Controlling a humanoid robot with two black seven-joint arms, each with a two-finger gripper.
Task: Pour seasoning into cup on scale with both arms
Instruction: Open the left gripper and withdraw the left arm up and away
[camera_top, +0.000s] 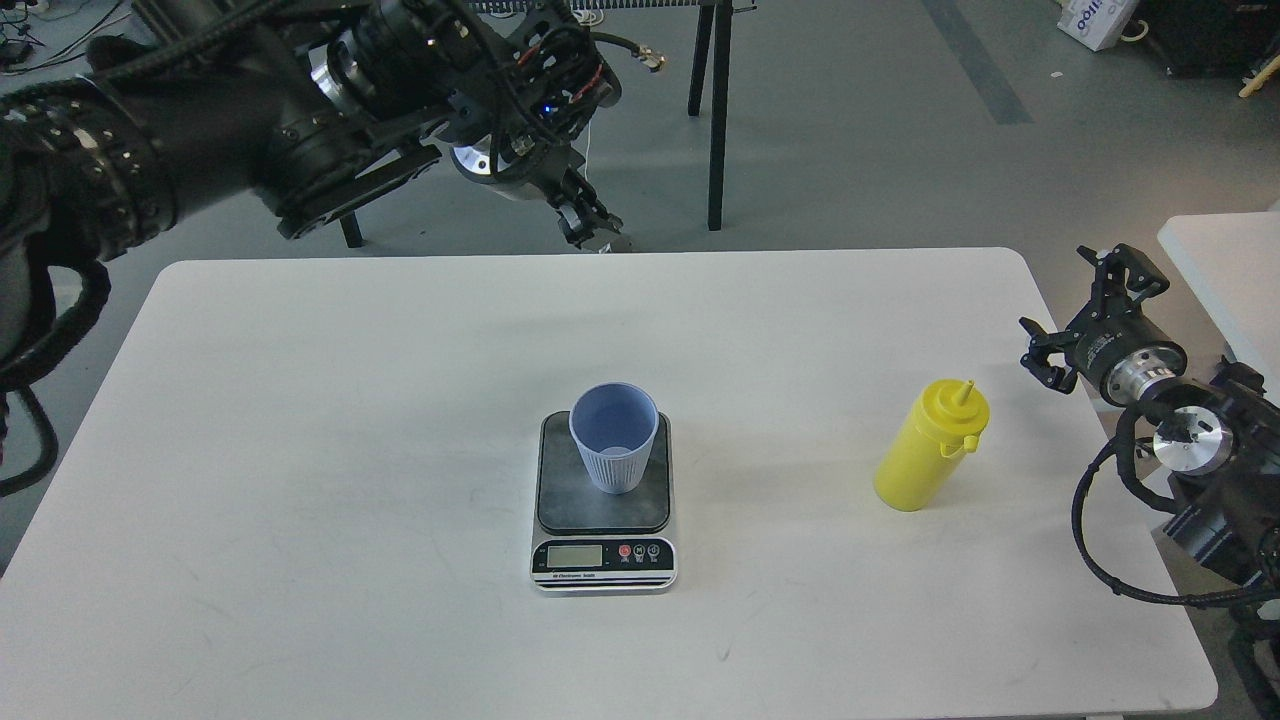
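The light blue-grey ribbed cup stands upright and free on the dark plate of the scale at the table's middle. The yellow squeeze bottle stands upright to the right, nozzle up. My left gripper hangs empty high above the table's far edge, well behind and above the cup. Its fingers are small and dark and cannot be told apart. My right gripper is open and empty at the table's right edge, a little right of and beyond the bottle.
The white table bears only the scale and bottle. A black-legged table stands on the floor behind. A second white table corner is at the far right, behind my right arm.
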